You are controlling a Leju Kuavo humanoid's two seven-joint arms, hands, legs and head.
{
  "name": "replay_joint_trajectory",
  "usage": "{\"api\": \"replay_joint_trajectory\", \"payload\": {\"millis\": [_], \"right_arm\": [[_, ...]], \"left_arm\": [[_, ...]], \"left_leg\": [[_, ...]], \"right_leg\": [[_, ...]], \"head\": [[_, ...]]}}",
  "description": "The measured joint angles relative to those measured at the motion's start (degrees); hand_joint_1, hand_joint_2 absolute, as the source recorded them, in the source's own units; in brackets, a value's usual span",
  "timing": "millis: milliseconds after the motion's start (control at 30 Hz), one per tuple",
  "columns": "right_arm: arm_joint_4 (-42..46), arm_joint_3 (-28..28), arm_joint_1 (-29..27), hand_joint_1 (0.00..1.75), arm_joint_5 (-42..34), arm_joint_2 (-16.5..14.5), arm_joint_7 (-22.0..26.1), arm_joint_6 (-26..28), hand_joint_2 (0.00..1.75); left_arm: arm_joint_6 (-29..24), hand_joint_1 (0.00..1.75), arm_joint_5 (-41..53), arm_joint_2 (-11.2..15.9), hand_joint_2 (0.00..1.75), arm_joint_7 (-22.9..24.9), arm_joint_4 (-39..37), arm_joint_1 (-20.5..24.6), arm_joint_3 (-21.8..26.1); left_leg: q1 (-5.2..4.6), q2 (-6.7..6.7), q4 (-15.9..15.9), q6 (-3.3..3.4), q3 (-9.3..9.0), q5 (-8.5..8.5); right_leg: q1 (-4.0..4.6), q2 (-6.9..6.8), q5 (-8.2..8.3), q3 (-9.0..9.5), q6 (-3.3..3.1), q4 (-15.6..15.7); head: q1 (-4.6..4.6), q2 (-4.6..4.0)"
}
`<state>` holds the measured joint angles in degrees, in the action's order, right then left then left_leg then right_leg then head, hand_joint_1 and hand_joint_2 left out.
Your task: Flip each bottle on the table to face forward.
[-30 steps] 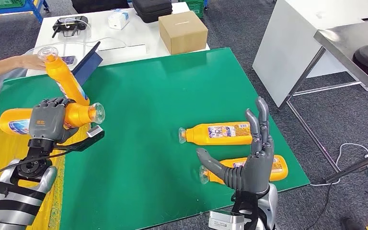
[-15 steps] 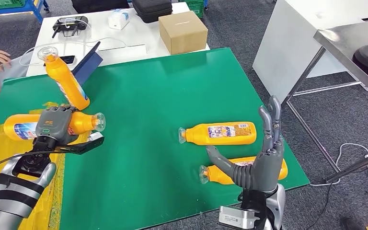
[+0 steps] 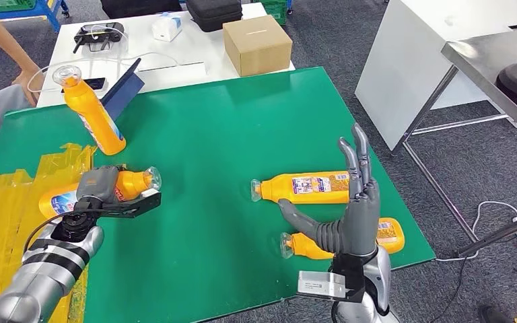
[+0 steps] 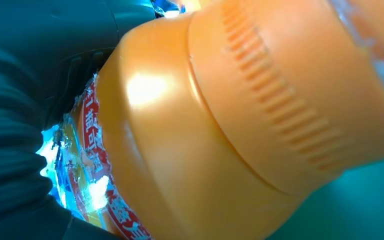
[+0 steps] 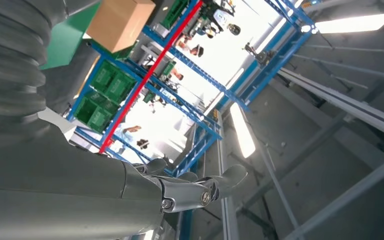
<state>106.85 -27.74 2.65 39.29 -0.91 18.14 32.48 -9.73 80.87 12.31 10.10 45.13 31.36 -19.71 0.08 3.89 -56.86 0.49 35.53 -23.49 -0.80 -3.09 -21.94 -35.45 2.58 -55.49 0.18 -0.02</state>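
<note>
My left hand [image 3: 97, 185] grips an orange bottle [image 3: 126, 184] lying low over the left side of the green table [image 3: 209, 121], clear cap toward the middle; close up the same bottle [image 4: 240, 115] sits against the hand [image 4: 25, 120]. A second orange bottle [image 3: 97, 121] leans upright at the far left. Two more orange bottles lie on the right: one [image 3: 306, 188] with its label up, another [image 3: 387, 235] partly behind my right hand [image 3: 350, 219]. That hand is raised with fingers spread, holding nothing; its fingers [image 5: 200, 187] point up at the ceiling.
Yellow tape or film [image 3: 13, 202] covers the table's left edge. A person's arm [image 3: 3, 40] is at the far left. Behind stands a white table [image 3: 175, 54] with a cardboard box [image 3: 256, 44], a tablet [image 3: 121, 84] and small devices. A metal table [image 3: 485, 60] stands right.
My left hand has lowered the gripped bottle toward the table and shifted it right. The person's hand let go of the upright bottle and drew back. My right hand stayed raised, shifting slightly.
</note>
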Motion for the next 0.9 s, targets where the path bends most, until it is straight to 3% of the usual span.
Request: {"api": "replay_joint_trajectory", "payload": {"millis": [67, 100, 400, 900], "right_arm": [[-0.69, -0.23, 0.48, 0.0, 0.04, -0.13, -0.19, -0.25, 1.75], [-1.06, -0.39, 0.75, 0.0, 0.07, -0.2, -0.27, -0.37, 1.75], [-3.53, -1.42, 1.72, 0.0, -0.02, -0.68, -0.99, -0.58, 1.75], [-4.82, -1.57, 1.86, 0.0, 0.04, -0.88, -1.34, -0.78, 1.75]], "left_arm": [[-0.34, 0.29, 0.0, -0.79, 1.75, 1.04, -3.07, 1.26, 0.38], [-0.48, 0.01, 0.0, -1.16, 1.75, 1.61, -4.61, 1.98, 0.61], [-3.01, 0.0, 0.71, -2.7, 1.75, 4.74, -13.43, 5.21, 2.72], [-6.12, 0.0, 1.27, -3.48, 1.75, 5.6, -15.19, 5.6, 4.97]], "left_leg": [[0.0, 0.0, 0.0, -0.01, 0.0, 0.01], [0.0, 0.0, 0.0, -0.01, 0.0, 0.01], [0.0, 0.01, 0.01, -0.01, -0.05, 0.0], [0.01, 0.01, 0.01, -0.01, -0.13, 0.01]], "right_leg": [[0.0, 0.0, 0.0, 0.01, 0.0, -0.01], [0.0, 0.0, 0.0, 0.01, 0.0, -0.02], [-0.01, 0.01, 0.0, 0.03, 0.0, -0.05], [-0.01, 0.01, 0.0, 0.12, 0.0, -0.05]], "head": [[0.0, 0.0], [0.0, 0.0], [-0.01, 0.0], [-0.01, 0.0]]}}
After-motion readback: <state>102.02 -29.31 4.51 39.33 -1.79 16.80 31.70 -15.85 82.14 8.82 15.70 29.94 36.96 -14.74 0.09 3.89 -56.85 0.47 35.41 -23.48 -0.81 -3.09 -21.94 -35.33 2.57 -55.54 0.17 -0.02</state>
